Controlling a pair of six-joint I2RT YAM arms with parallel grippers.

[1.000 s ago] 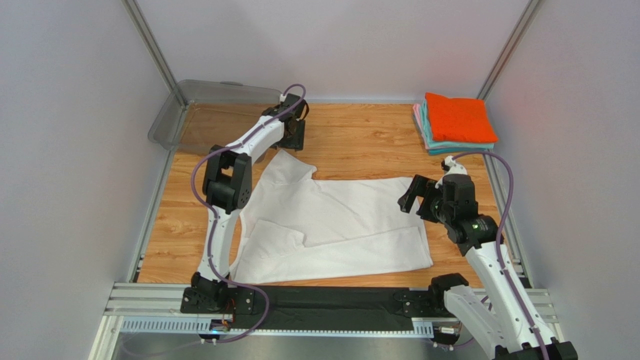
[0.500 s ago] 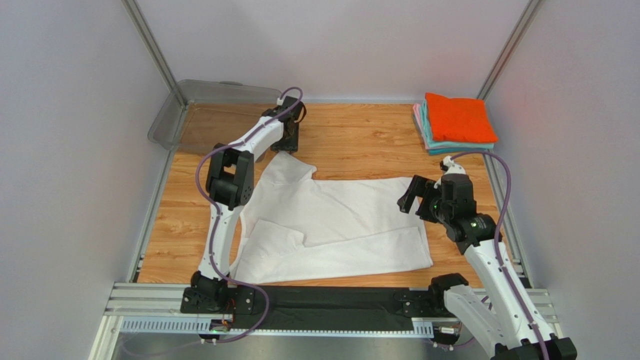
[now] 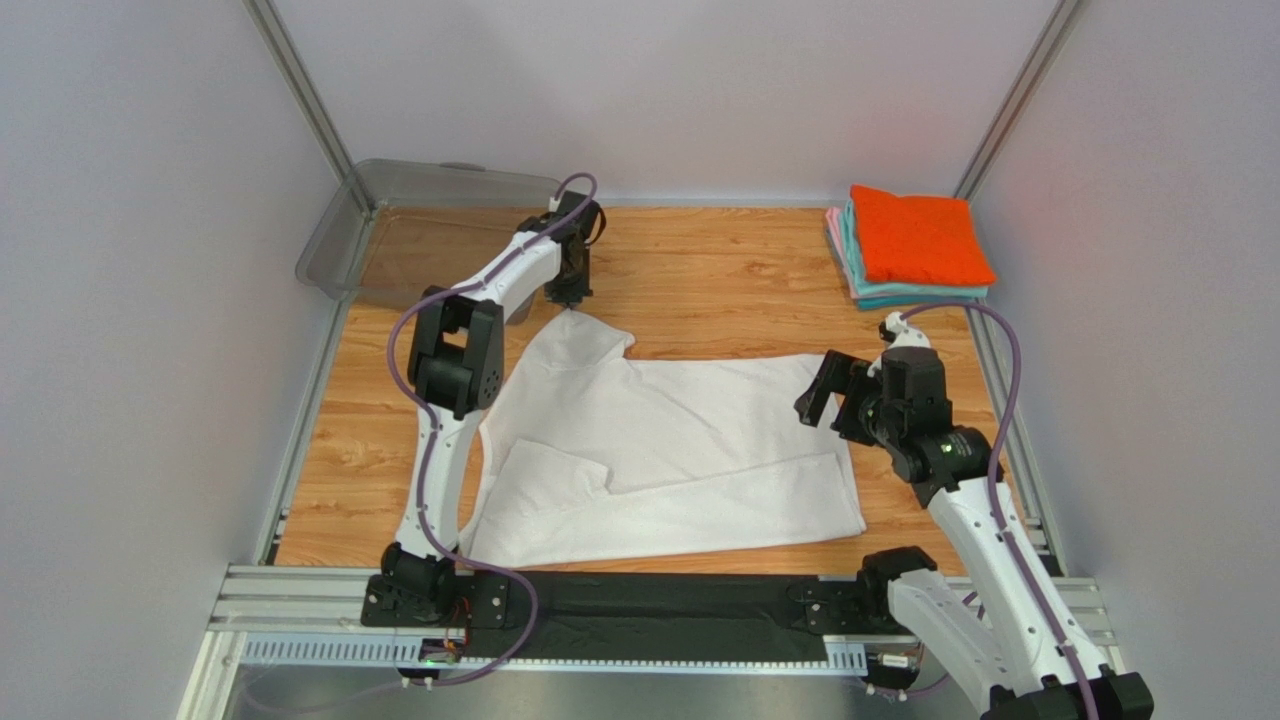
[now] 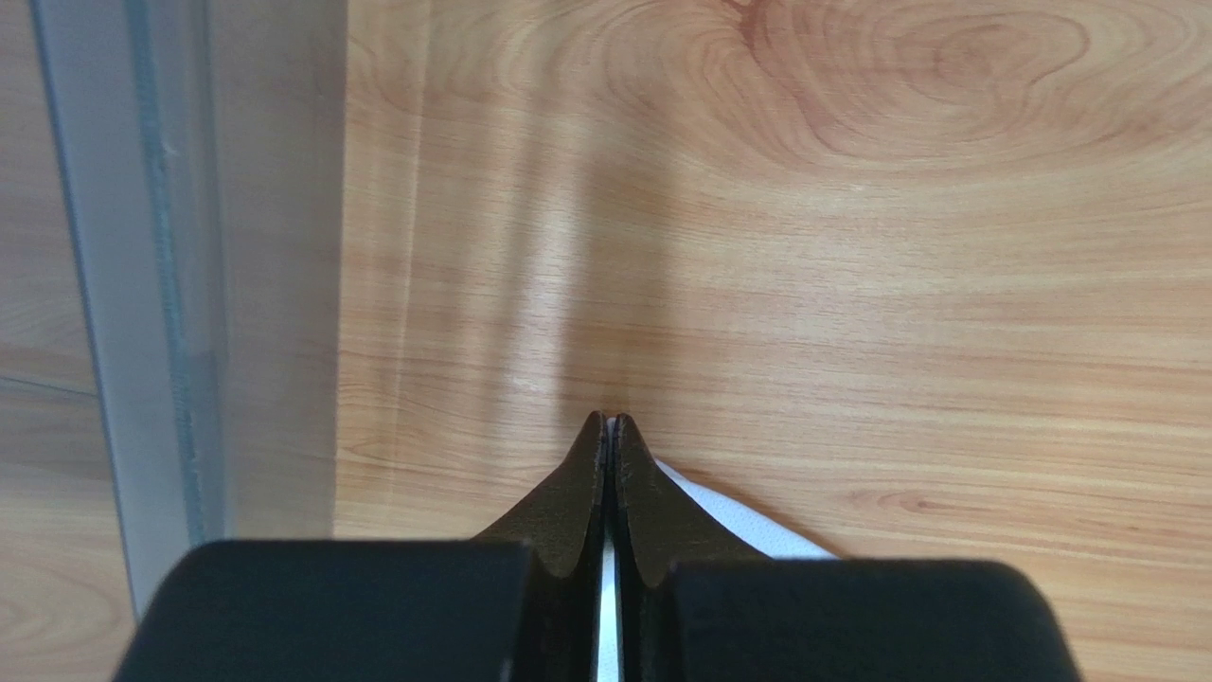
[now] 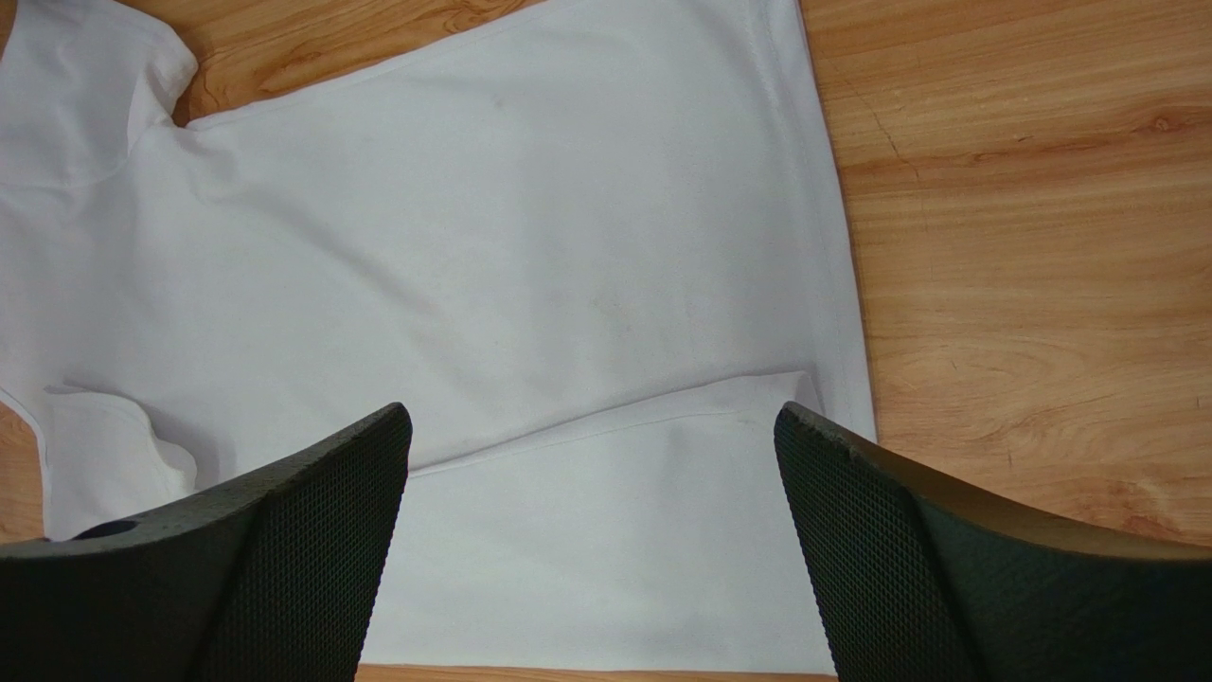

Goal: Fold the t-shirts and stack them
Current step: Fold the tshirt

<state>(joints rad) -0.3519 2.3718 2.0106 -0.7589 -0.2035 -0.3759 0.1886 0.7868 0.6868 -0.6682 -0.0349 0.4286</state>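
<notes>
A white t-shirt (image 3: 676, 443) lies spread on the wooden table, its near long side folded over the body. My left gripper (image 3: 571, 288) is at the shirt's far left sleeve corner. In the left wrist view its jaws (image 4: 609, 421) are shut, with a thin edge of white cloth (image 4: 740, 523) pinched between them. My right gripper (image 3: 822, 393) hangs open over the shirt's right hem; the right wrist view shows wide fingers (image 5: 591, 415) above the white t-shirt (image 5: 541, 256), touching nothing. Folded shirts are stacked at the far right, orange (image 3: 917, 236) on top of teal (image 3: 902, 290).
A clear grey plastic bin (image 3: 394, 210) stands at the far left corner, just left of my left gripper; its wall (image 4: 142, 284) shows in the left wrist view. Metal frame posts and white walls close in the table's sides.
My left gripper has closed from open onto the sleeve corner of the white shirt and shifted slightly left. The right arm and the shirt's body have not moved.
</notes>
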